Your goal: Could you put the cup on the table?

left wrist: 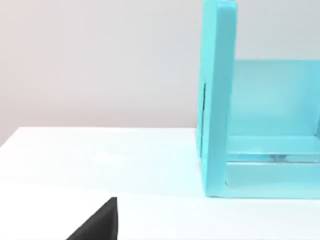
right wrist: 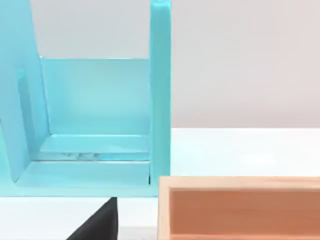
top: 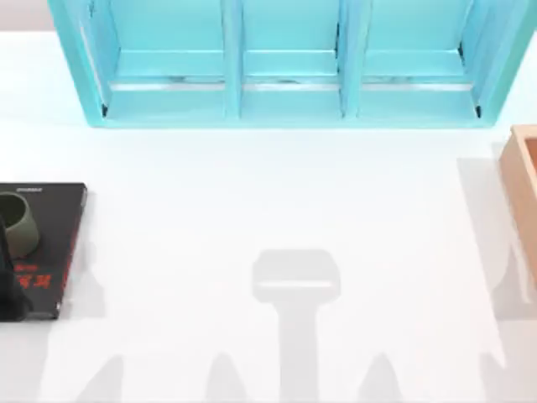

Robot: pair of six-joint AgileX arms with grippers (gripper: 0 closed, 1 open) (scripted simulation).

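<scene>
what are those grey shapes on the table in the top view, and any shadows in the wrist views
Top view: soft grey shadows fall on the table, one hand-shaped at centre, pointed ones along the near edge. Left wrist view: faint shading beside the shelf. Right wrist view: the wooden box is shaded inside.

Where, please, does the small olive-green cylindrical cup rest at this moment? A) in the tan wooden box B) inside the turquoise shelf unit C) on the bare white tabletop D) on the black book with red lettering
D: the small olive-green cylindrical cup stands on the black book with red lettering at the table's left edge.
</scene>
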